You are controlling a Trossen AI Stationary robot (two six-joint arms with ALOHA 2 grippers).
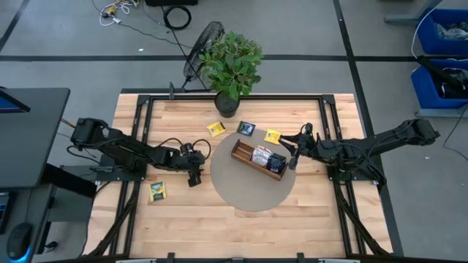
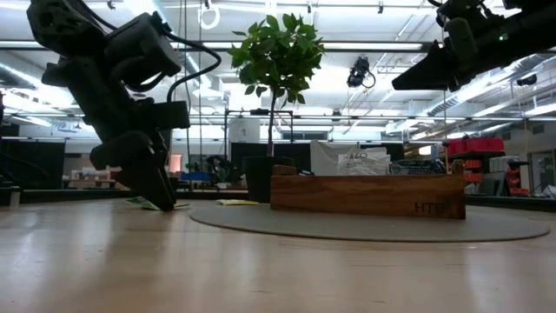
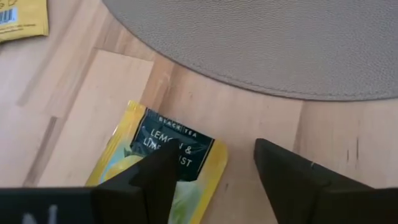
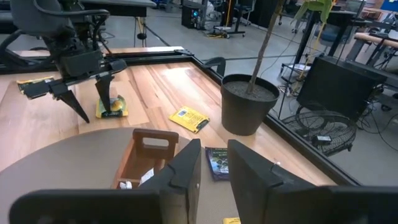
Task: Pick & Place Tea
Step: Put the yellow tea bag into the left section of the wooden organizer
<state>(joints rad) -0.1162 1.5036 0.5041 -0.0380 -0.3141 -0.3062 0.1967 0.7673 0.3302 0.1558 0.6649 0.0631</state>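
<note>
A yellow tea packet (image 3: 180, 158) with a dark label lies flat on the wood beside the round grey mat (image 3: 261, 43). My left gripper (image 3: 214, 149) is low over it, slanting down and open: one finger stands over the packet, the other over bare wood. In the high view this gripper (image 1: 194, 177) hides the packet. On the mat stands the long wooden box (image 1: 257, 159) with several packets (image 1: 267, 157) in it. My right gripper (image 1: 294, 162) hangs above the box's right end, open by a narrow gap, with nothing between its fingers. My left gripper has one fingertip (image 3: 163, 163) over the label end of the yellow packet, coming down at a slant from the table's left. The finger itself hides the spot, so I cannot tell whether it touches the packet. The packet lies flat on the wood.
Loose packets lie on the wood: one (image 1: 157, 191) near the left arm, and a yellow one (image 1: 215, 129) beyond the mat; a dark blue one (image 1: 246, 128) and another yellow one (image 1: 272, 135) lie on the mat's far edge. A potted plant (image 1: 230, 66) stands at the far edge.
</note>
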